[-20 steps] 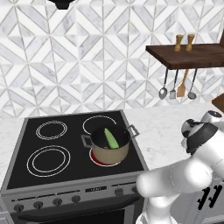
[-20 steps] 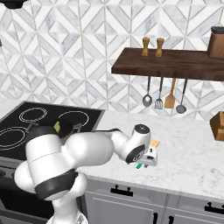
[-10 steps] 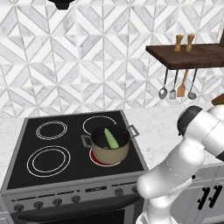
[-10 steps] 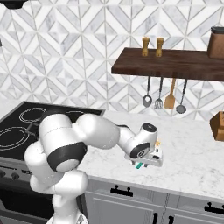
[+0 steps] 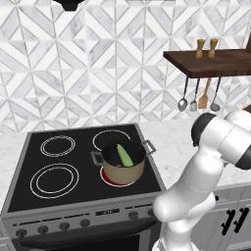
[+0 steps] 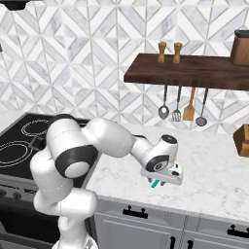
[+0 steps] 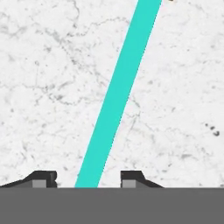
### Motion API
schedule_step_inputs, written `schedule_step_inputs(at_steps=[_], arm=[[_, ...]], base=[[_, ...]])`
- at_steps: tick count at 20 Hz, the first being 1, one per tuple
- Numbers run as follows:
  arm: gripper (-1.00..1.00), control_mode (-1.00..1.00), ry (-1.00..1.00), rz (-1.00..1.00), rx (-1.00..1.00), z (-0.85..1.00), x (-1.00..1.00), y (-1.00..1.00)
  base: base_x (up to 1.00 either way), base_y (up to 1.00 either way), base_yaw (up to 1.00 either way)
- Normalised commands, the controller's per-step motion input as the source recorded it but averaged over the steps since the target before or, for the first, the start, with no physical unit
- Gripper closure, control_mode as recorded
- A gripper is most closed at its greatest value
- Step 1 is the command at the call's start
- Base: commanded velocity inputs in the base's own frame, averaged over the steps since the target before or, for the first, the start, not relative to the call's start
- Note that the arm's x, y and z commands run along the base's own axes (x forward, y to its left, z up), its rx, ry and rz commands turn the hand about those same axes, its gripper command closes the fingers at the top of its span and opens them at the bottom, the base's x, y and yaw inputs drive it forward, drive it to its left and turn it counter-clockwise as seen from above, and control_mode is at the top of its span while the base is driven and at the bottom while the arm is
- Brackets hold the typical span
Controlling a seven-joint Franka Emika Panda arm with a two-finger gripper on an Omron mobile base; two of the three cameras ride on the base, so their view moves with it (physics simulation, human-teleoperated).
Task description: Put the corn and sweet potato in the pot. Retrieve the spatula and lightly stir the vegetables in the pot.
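The spatula's teal handle (image 7: pixel 118 92) lies flat on the white marble counter and runs up between my fingertips. My gripper (image 7: pixel 87 179) is low over it, open, with a gap between each fingertip and the handle. From the right base view, the gripper (image 6: pixel 163 177) points down at the counter right of the stove, and a bit of the teal spatula (image 6: pixel 154 183) shows beneath it. The tan pot (image 5: pixel 122 169) stands on the front right burner with the pale green corn (image 5: pixel 124 155) leaning inside it. The sweet potato is hidden.
The black stove (image 5: pixel 73 166) sits left of the counter. A wooden shelf (image 6: pixel 194 68) on the wall carries two shakers, with ladles and a wooden utensil (image 6: pixel 189 109) hanging below. A knife block (image 6: pixel 241 140) stands at the far right. The counter's front edge runs just below the gripper.
The fingers are still open around the spatula handle. The arm's elbow has swung up while the hand stayed over the same spot on the counter.
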Motion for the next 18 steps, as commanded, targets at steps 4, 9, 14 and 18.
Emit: schedule_step_inputs(at_steps=[4,9,14,18], arm=[[-1.0,-1.0,0.04,-0.05,-0.05,-0.26,-0.03,0.42],[-1.0,-1.0,0.06,-0.05,-0.03,-0.38,-0.08,0.19],[1.0,-1.0,0.08,-0.05,-0.01,-0.56,-0.11,0.38],[1.0,-1.0,0.12,0.0,0.01,-0.61,-0.05,0.01]], base=[[0.0,0.0,0.0],[0.0,0.0,0.0],[0.0,0.0,0.0],[0.0,0.0,0.0]])
